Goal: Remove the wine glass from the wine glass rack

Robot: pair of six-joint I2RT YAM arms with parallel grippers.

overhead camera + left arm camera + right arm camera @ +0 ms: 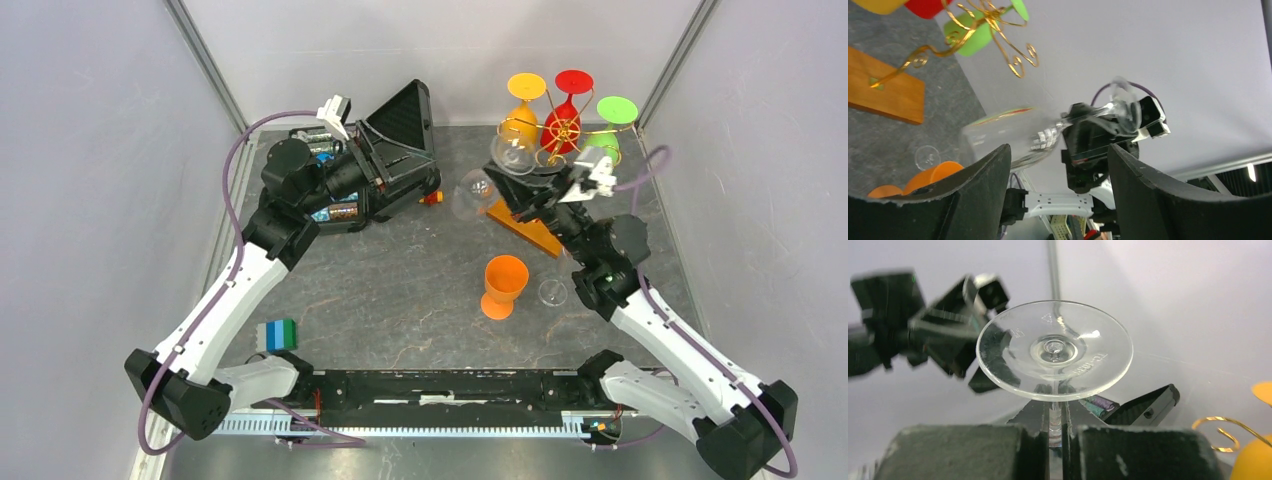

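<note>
1. dark padded fingers [973, 452] of the right gripper [1057, 432] sit closest in the right wrist view, pinching the thin stem of the clear plastic wine glass [1054, 347]; its round foot faces the lens just past the fingertips.
2. from above, that glass hangs in the air beside the thin gold wire wine glass rack [560, 130], above the grey mottled table [400, 290] rather than on it; the left wrist view shows open space between it and the nearest spiral curl, so i judge it already free of the rack.
3. its long axis is steeply tilted, foot up, and crosswise to the right fingers; foot toward the rack, bowl toward the middle of the table and the left gripper [1058, 165].
4. the left gripper has its fingers spread wide with nothing between them, close to the glass's bowl; the left gripper is likely the one to take it over.
5. the coming move likely means drawing the glass away bowl-first, clear of the curls where yellow, red and green glasses [574, 82] hang upside down.
</note>
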